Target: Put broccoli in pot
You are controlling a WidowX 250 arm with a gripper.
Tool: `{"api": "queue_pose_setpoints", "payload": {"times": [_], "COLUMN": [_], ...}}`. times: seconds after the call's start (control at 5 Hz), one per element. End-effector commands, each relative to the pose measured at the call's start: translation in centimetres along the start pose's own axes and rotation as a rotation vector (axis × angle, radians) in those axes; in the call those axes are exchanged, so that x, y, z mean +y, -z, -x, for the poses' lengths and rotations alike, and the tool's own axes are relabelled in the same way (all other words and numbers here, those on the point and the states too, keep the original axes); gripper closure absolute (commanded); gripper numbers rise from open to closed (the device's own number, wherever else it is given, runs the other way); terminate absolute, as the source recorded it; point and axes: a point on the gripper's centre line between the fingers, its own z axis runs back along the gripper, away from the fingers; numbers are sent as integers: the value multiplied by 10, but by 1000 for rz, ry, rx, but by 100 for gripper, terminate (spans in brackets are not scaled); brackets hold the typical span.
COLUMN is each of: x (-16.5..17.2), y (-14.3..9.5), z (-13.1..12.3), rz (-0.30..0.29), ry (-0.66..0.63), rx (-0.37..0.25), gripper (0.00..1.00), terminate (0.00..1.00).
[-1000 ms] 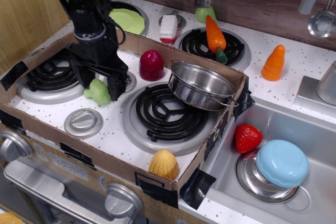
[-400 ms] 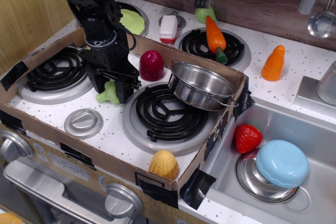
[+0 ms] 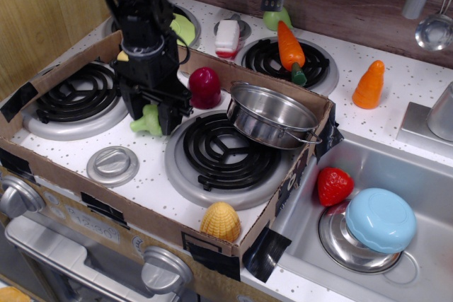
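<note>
Poking out from between black fingers, the broccoli [image 3: 148,120] is pinched by the gripper [image 3: 152,112] just above the stovetop, between the left burner [image 3: 71,100] and the front burner [image 3: 219,153]. To its right, the pot [image 3: 272,116] sits tilted against the cardboard wall [image 3: 315,129], beside the dark-red toy [image 3: 204,88].

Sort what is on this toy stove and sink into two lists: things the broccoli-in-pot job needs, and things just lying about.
Needed for the job:
- broccoli, held in the end effector
- pot, tilted on the cardboard box's edge

Just lying about:
- corn
- strawberry
- carrot
- orange cone toy
- dark red toy
- light-blue dome
- lime-green plate
</note>
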Motion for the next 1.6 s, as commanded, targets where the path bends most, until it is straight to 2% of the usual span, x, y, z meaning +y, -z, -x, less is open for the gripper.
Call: {"api": "queue_pose_setpoints", "payload": {"times": [0.0,0.2,0.4,0.6,0.8,1.4], "x": [2,-1,-13,-26,-47,-102], "y": [-66,-90,-118,-143,-145,-106], "z": [-19,-18,-25,-35,-40,-50], "rz": [-75,-118,-111,-57,0,175], "ry": [-30,-49,-59,-61,-88,-69], "rx": [-75,-56,-60,-92,-166,-209], "gripper": [100,100,100,100,100,100], "terminate": [0,0,0,0,0,0]}}
